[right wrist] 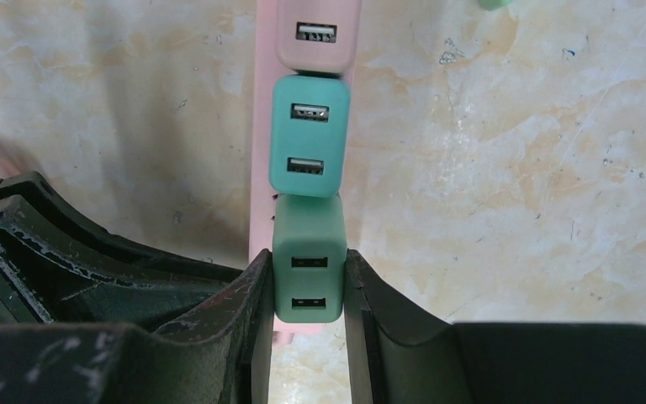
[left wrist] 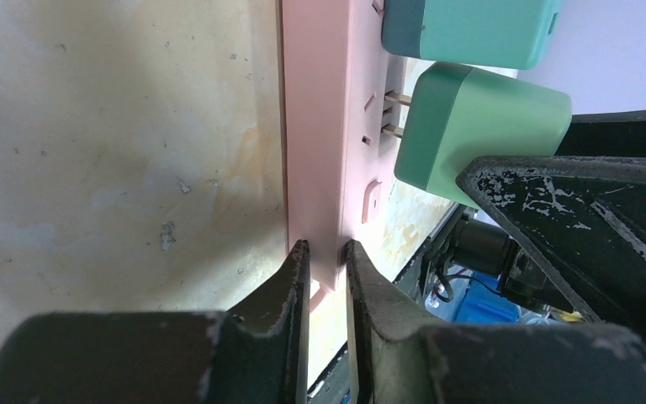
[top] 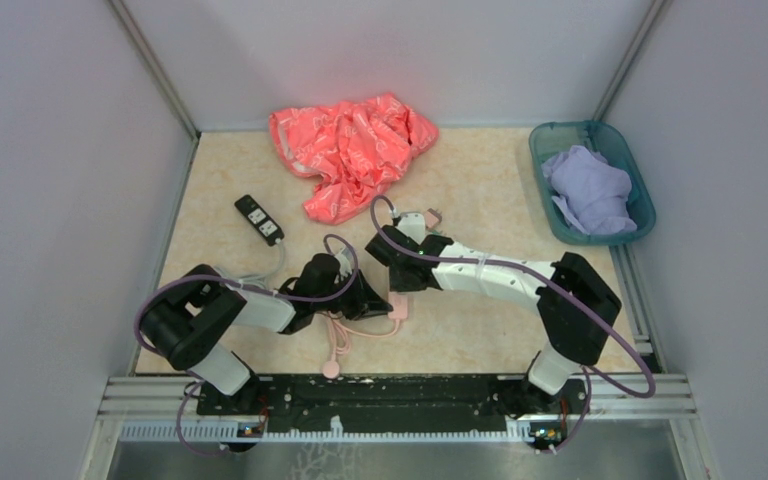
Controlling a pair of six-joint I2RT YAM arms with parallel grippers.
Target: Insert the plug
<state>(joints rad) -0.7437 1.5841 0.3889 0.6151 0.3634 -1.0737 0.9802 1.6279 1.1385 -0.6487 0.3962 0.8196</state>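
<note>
A pink power strip (left wrist: pixel 320 126) lies on the table, and my left gripper (left wrist: pixel 326 252) is shut on its near end. My right gripper (right wrist: pixel 307 269) is shut on a green two-port USB plug (right wrist: pixel 308 261). In the left wrist view the green plug (left wrist: pixel 479 135) is side-on to the strip. Its two prongs (left wrist: pixel 395 114) reach the socket slots, with bare metal still showing. A teal plug (right wrist: pixel 306 135) sits in the strip just beyond it, and a pink plug (right wrist: pixel 315 34) beyond that. In the top view both grippers meet over the strip (top: pixel 398 308).
A black power strip (top: pixel 259 219) lies at the left. A crumpled red-pink bag (top: pixel 355 150) is at the back. A teal basket (top: pixel 560 130) with a purple cloth (top: pixel 588 190) stands at the back right. The pink cable (top: pixel 340 345) loops near the front edge.
</note>
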